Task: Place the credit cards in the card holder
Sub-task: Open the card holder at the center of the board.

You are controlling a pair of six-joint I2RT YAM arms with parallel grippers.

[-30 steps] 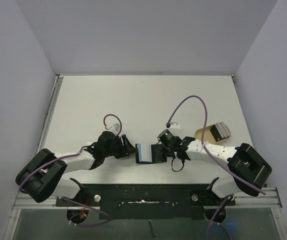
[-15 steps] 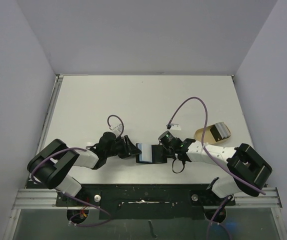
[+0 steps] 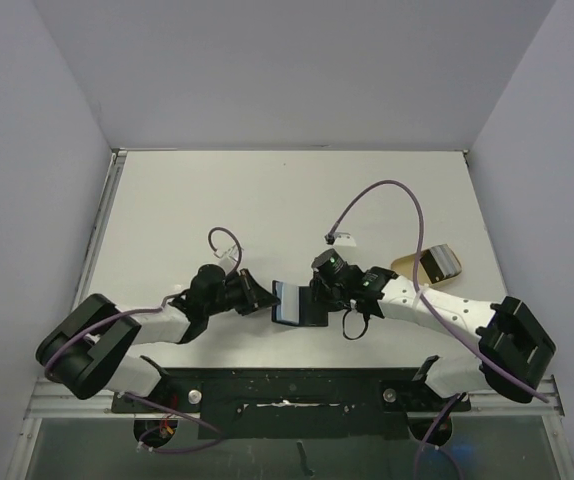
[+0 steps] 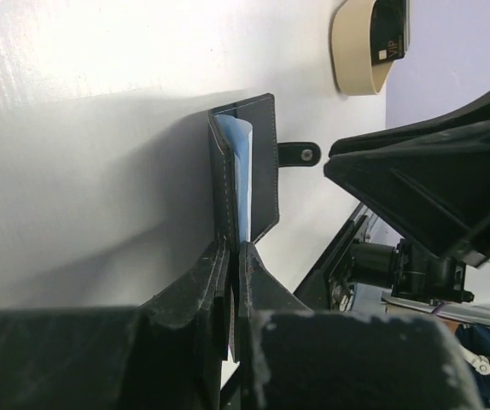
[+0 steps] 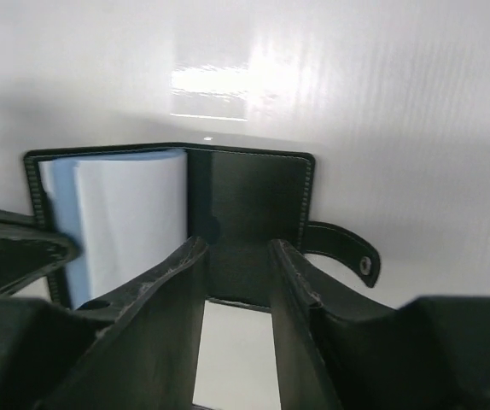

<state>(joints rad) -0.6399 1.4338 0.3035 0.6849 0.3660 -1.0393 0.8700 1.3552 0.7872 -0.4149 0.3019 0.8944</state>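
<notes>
Between the left fingers (image 4: 224, 272), the near edge of the black wallet (image 4: 262, 162) is pinched tight. Pale blue and white sleeves stand along that same side of the wallet, right at the fingertips. I cannot tell if the sleeves are pinched too. Past the fingers, the little snap tab (image 4: 300, 154) sticks out from the far side of the wallet.

The right fingers (image 3: 317, 293) are spread apart and hold nothing. They are over the black half of the open wallet, and its near edge shows in the gap between them. The blue and white sleeves are just to one side of them, on the other half. The snap tab is just to their other side. The two sets of fingers come at the wallet from opposite sides and are near each other.

The wallet lies open on the white bench (image 3: 267, 200). Farther out, behind the right fingers and well apart from the wallet, sits a tan tray (image 3: 399, 266). Cards lie in it, one dark and one grey.
</notes>
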